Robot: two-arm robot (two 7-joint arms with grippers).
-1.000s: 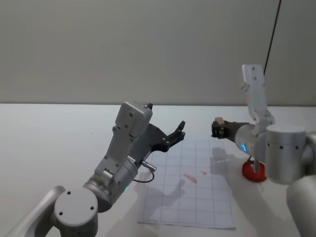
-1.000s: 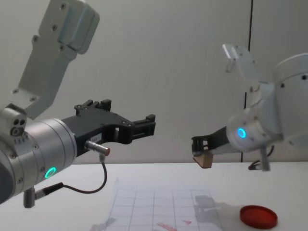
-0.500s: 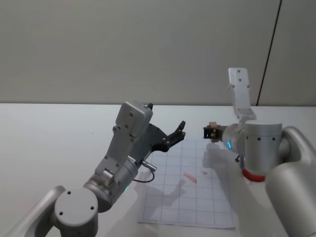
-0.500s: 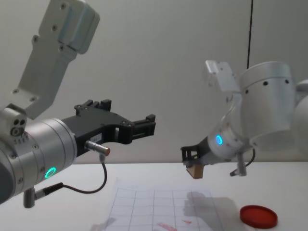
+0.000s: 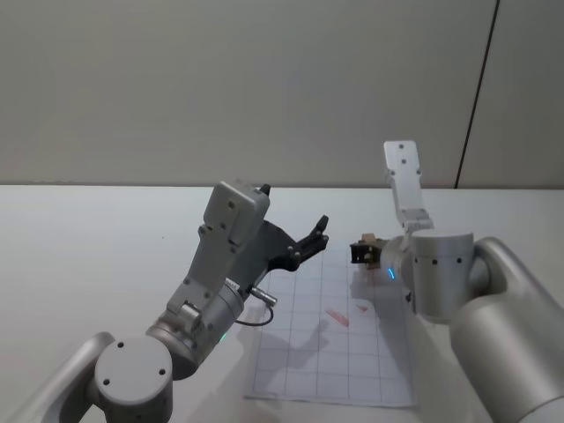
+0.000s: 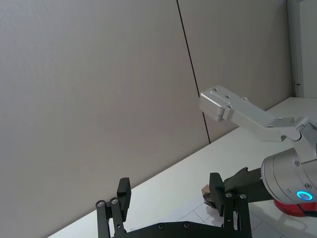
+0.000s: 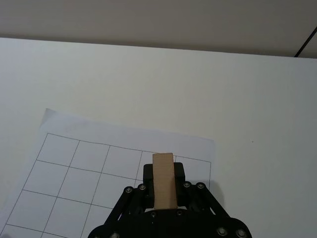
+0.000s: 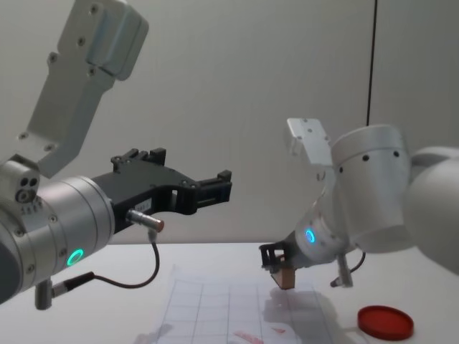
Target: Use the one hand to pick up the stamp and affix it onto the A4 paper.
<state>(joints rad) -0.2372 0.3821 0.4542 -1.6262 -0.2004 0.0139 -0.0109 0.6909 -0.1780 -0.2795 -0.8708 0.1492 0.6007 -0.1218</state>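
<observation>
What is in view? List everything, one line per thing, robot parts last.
stamp: one, light tan wood, gripped in the right claw, low over the far part of the paper; whether it touches cannot be told
A4 paper: one, white with a grey grid, flat on the table between the arms
stamped marks: a few, red, near the middle of the paper
dish: one, red, round and flat, on the table right of the paper
table: one, white
wall: grey, behind the table
cable with silver plug: one, black cable, on the left arm's wrist
left claw: one, black, open, raised over the paper's left side
right claw: one, black, shut on the stamp
</observation>
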